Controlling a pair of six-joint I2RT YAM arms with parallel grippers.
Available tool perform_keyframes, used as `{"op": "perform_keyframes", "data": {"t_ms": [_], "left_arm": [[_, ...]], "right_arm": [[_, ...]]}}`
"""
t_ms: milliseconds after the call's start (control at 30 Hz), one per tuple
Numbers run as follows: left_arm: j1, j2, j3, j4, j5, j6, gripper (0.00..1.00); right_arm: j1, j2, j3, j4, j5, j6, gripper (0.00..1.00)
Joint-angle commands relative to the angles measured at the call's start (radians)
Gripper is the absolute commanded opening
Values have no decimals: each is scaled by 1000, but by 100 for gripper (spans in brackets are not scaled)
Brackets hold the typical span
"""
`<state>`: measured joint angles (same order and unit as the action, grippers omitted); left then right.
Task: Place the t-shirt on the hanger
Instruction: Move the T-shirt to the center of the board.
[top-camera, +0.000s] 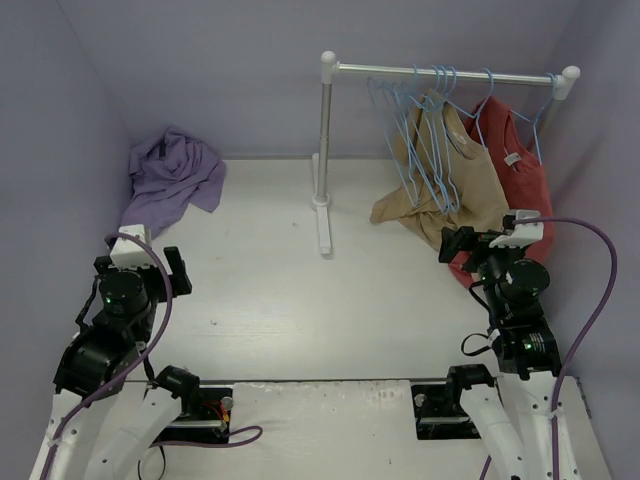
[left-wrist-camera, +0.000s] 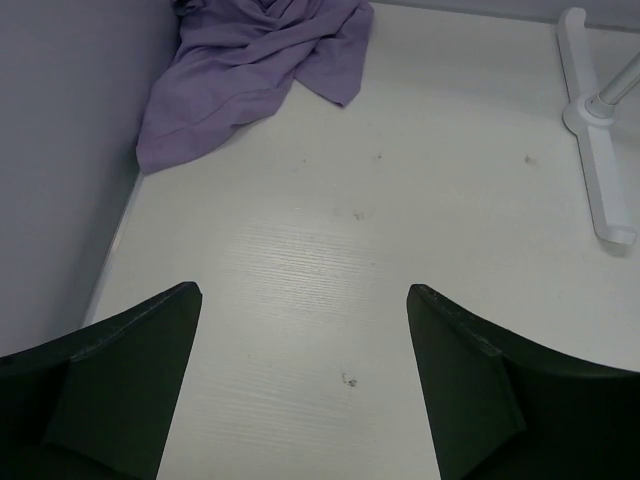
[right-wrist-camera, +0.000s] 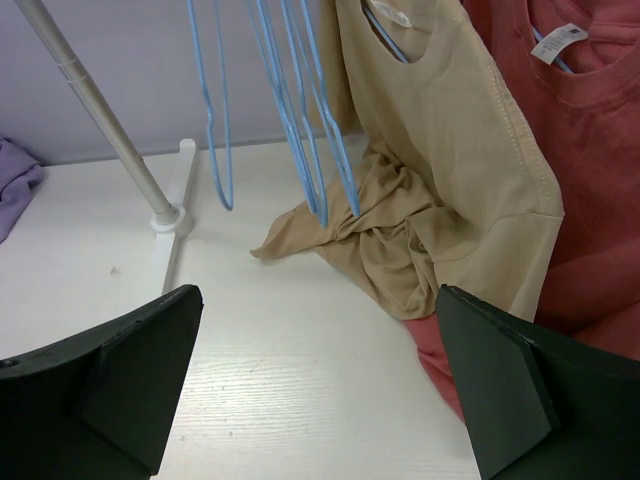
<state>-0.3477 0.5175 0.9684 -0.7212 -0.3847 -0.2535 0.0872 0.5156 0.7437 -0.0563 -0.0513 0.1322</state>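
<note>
Two hands are spread wide with nothing between their fingers, each high over the bench (top-camera: 330, 310) and aimed at its own share of the job. The left hand (left-wrist-camera: 300, 295) faces the far left corner, where the t-shirt (left-wrist-camera: 250, 70) lies crumpled against the wall, well apart from the fingers. This looks like a stance for reaching in and pinching up cloth.

The right hand (right-wrist-camera: 315, 295) looks toward the rack. There the hanger (right-wrist-camera: 300, 110) dangles bare among several like it from the rail (top-camera: 450, 73), just beside the tan shirt (right-wrist-camera: 450, 150). That shirt's lower part slumps onto the bench, and the red shirt (right-wrist-camera: 580, 150) hangs at the rail's right end. Splitting the reach this way probably suits the layout, since cloth and hanger sit at opposite sides. Neither has been touched yet.
</note>
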Motion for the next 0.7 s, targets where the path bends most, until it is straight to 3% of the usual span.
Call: {"op": "perform_keyframes", "data": {"t_ms": [0,267,433,667], "left_arm": [[-2,67,1,62,-37,-49,80],[61,409,109,183,-72,-73,80],[294,710,195,427,110,-149,82],[447,1197,520,451,157,-178,84]], "right_arm": [[9,25,22,81,47,17,100],[20,54,60,66,67,25,100],[21,55,70,64,33,34,100],[31,59,61,64,1,44,100]]}}
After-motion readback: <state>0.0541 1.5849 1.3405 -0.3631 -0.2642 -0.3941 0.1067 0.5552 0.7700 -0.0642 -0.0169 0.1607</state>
